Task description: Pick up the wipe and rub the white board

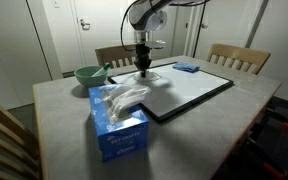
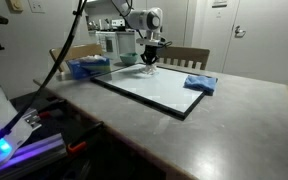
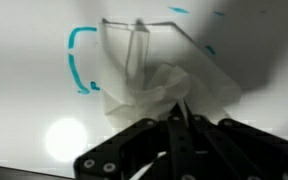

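pincer [image 3: 184, 108]: clenched on small crumpled white tissue wipe [image 3: 144, 85] | wipe held down on large black-framed white board [image 1: 194, 92], apparently for rubbing | blue pen mark [image 3: 76, 55] at wipe's ten o'clock

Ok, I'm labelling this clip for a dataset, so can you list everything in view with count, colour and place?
white board: one, white with a black frame, flat on the table.
pen marks: a few, blue, on the board.
wipe: one, white, crumpled, against the board.
tissue box: one, blue, on the table beside the board.
cloth: one, blue, folded, at a corner of the board.
bowl: one, green, on the table beyond the tissue box.
chairs: at least two, wooden, at the table's far side.
table: one, grey.
gripper: one, black, over the board, fingers shut on the wipe.
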Robot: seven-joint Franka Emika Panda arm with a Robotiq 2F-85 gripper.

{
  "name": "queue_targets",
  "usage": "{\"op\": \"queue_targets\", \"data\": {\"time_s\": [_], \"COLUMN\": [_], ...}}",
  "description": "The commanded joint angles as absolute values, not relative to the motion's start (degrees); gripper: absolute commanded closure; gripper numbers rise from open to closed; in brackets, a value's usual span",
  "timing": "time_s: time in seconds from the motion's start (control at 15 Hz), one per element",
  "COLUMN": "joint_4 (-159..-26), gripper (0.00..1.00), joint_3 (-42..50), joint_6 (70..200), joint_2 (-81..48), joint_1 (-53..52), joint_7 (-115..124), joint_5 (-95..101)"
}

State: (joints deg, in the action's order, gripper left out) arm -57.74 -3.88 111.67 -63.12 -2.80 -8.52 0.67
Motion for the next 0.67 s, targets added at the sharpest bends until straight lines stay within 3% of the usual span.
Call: {"op": "queue_targets", "data": {"time_s": [0.0,0.6], "joint_4": [-61.10,-54.63], "gripper": [1.00,1.00], "joint_3": [-3.57,-4.79], "joint_6": [116.08,113.69], "joint_2": [-62.91,-70.60], "joint_1": [-3.01,-2.44], "joint_7": [-6.66,-6.99], "joint_5": [0.55,-2.57]}}
